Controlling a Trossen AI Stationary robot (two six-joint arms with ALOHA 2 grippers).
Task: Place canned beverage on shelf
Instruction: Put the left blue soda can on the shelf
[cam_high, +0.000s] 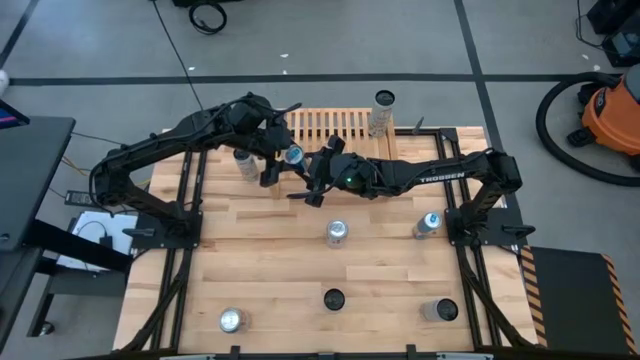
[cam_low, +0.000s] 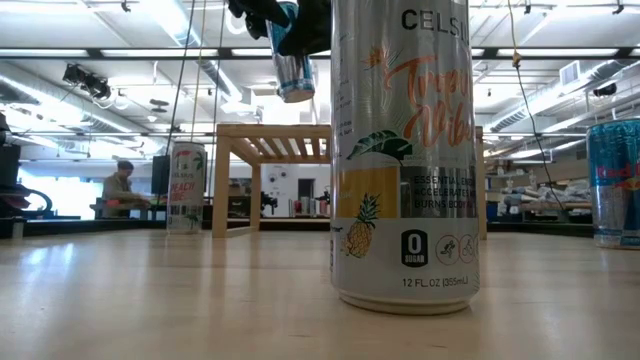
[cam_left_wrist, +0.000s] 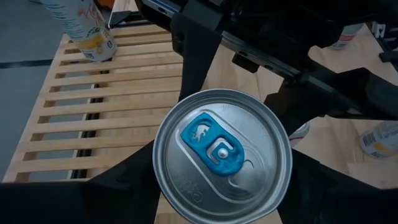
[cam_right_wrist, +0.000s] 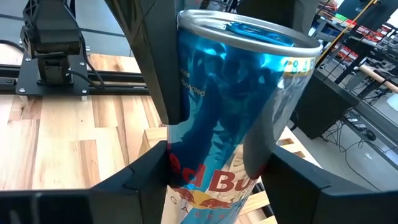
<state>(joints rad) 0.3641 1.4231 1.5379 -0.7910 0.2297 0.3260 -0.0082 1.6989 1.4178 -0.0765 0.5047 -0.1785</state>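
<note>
The left gripper (cam_high: 281, 160) is clamped on a slim blue-and-silver beverage can with a blue pull tab (cam_high: 293, 155) and holds it in the air. The right gripper (cam_high: 306, 172) faces it from the other side, so the can sits between the two. The right gripper has a grip on the can too.

The high view places the pair just in front of the shelf (cam_high: 330, 125), a light natural-wood rack with a slatted top. The can is clear of its near edge rather than over the slats. A tall pale can with an orange print (cam_high: 381, 112) stands upright on the shelf's far corner, well off to the right gripper's side.

The low view gives height. There the blue can (cam_low: 293, 62) hangs tilted, above the level of the shelf top (cam_low: 272, 146).

The left wrist view looks down on the can's silver lid (cam_left_wrist: 222, 155), with the slats (cam_left_wrist: 93, 106) just beyond it and the right arm's dark body across the far side.

The right wrist view alone shows the can's blue side and red lettering (cam_right_wrist: 236, 93). The left gripper's dark fingers (cam_right_wrist: 149, 62) press its upper part, and the lower part sits inside the right gripper.
</note>
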